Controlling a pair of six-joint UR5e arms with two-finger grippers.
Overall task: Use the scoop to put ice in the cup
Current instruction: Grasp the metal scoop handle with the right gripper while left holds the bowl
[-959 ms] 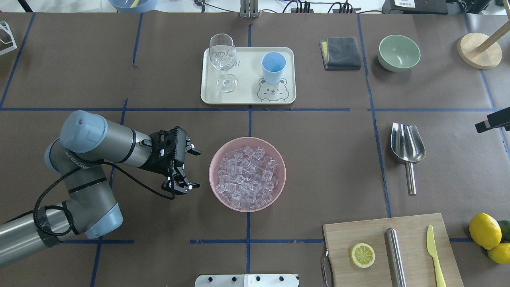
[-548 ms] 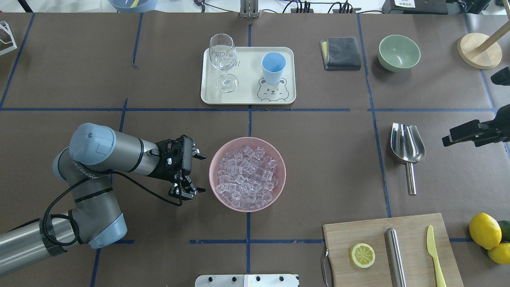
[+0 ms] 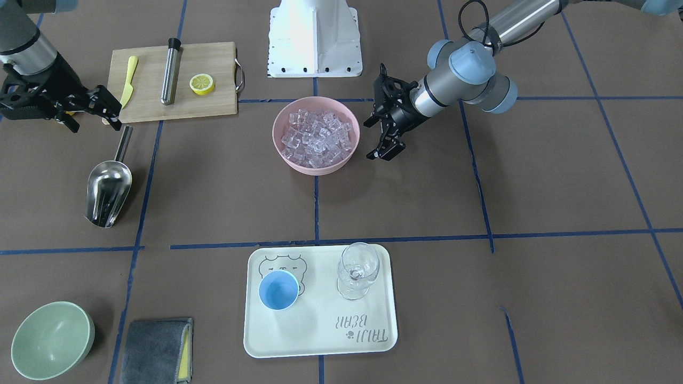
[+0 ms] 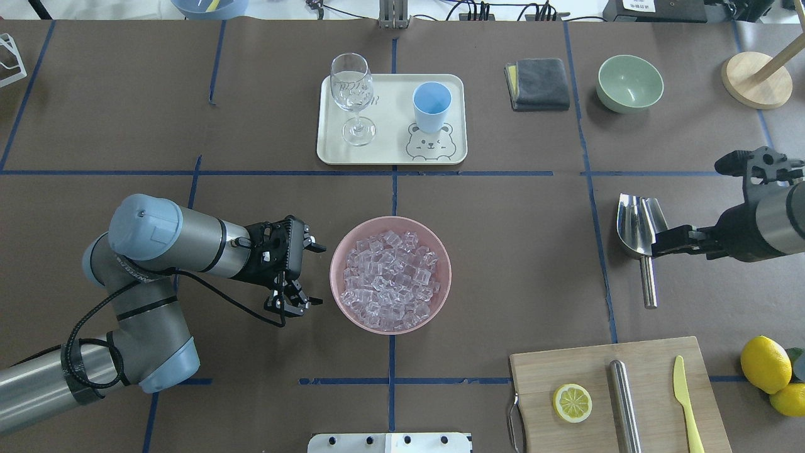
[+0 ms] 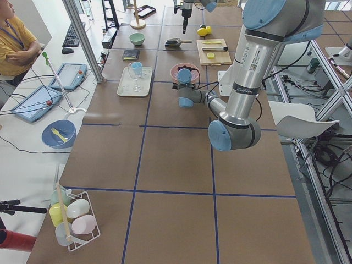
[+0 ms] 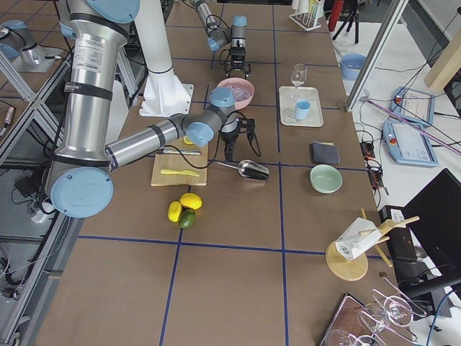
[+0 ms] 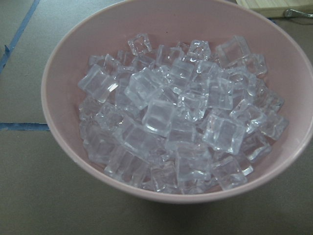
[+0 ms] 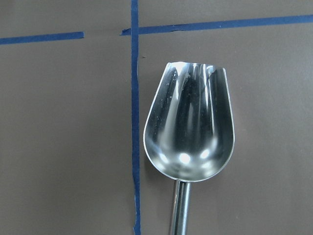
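The ice (image 4: 390,274) is heaped in a pink bowl (image 4: 336,264) at the table's middle, and fills the left wrist view (image 7: 181,117). The light-blue cup (image 4: 432,106) stands upright on a cream tray (image 4: 390,154) behind the bowl. The steel scoop (image 4: 636,220) lies flat on the table at the right, with its handle toward the robot. It is centred in the right wrist view (image 8: 188,127). My left gripper (image 4: 321,275) is open and empty just left of the bowl. My right gripper (image 4: 687,207) is open and empty, raised above the scoop.
A stemmed glass (image 4: 352,94) shares the tray. A grey cloth (image 4: 538,83) and green bowl (image 4: 629,83) sit at the back right. A cutting board (image 4: 616,396) holds a lemon half, steel cylinder and yellow knife. Lemons (image 4: 765,365) lie at the right edge.
My right arm has come in from the right edge, and its gripper now hangs over the scoop. My left gripper moved slightly toward the bowl, then stayed still.
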